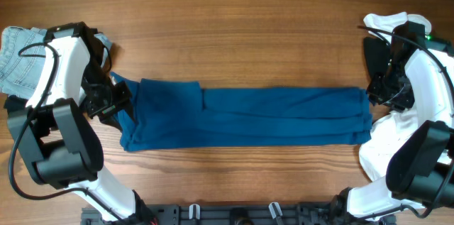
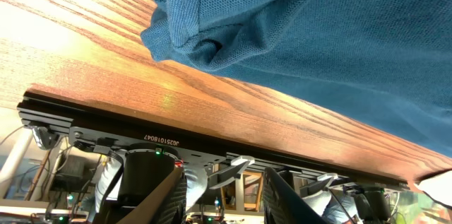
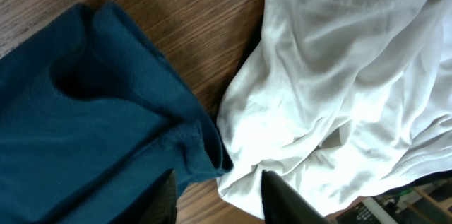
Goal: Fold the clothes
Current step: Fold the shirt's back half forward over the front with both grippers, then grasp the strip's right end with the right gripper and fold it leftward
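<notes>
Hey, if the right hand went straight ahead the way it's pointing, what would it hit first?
Probably the corner of the blue shirt, right where it meets the white garment; both lie just ahead of the open right hand. Depth is unclear, so either could touch first.

Evenly bright overhead, shadows soft. Washed-out glare on the surface (image 2: pixel 42 37) toward 10 o'clock in the left wrist view. Dark, blurred right end effector fingers (image 3: pixel 164 199) at 6 o'clock.

Table (image 1: pixel 234 33) bare along the blue shirt's (image 1: pixel 248 115) long sides; jeans (image 1: pixel 18 58) and white garment (image 3: pixel 339 75) crowd its ends.
</notes>
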`<control>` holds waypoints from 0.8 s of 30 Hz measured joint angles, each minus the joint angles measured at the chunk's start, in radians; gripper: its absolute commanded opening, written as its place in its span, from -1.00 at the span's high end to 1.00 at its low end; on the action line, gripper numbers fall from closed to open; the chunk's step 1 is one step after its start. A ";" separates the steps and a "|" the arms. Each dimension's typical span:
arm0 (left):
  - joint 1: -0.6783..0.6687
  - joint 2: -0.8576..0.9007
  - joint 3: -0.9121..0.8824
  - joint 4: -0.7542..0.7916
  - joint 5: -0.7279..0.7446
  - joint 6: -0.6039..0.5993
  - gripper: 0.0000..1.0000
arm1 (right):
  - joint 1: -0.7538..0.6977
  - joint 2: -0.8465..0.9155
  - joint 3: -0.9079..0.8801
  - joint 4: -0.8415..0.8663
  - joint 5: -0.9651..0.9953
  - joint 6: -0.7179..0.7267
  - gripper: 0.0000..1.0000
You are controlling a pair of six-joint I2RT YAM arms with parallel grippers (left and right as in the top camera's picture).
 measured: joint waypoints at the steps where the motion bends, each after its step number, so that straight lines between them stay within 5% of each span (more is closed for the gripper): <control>1: 0.000 0.000 0.000 0.001 0.000 0.000 0.35 | 0.000 0.000 0.000 0.000 0.000 -0.001 0.12; 5: -0.052 -0.001 -0.002 0.140 0.050 0.000 0.20 | 0.000 0.000 0.000 0.013 -0.056 -0.064 -0.33; 8: -0.145 -0.001 -0.003 0.277 0.091 -0.008 0.15 | 0.000 0.000 0.000 0.025 -0.087 -0.103 -0.46; 13: -0.223 -0.001 -0.003 0.294 0.108 -0.023 0.16 | 0.000 -0.005 -0.069 0.148 -0.142 -0.189 -0.64; 20: -0.223 -0.001 -0.003 0.296 0.108 -0.023 0.14 | 0.000 -0.006 -0.335 0.393 -0.204 -0.259 -0.61; 24: -0.223 -0.001 -0.003 0.296 0.108 -0.023 0.12 | -0.006 -0.023 -0.404 0.473 -0.258 -0.244 -0.08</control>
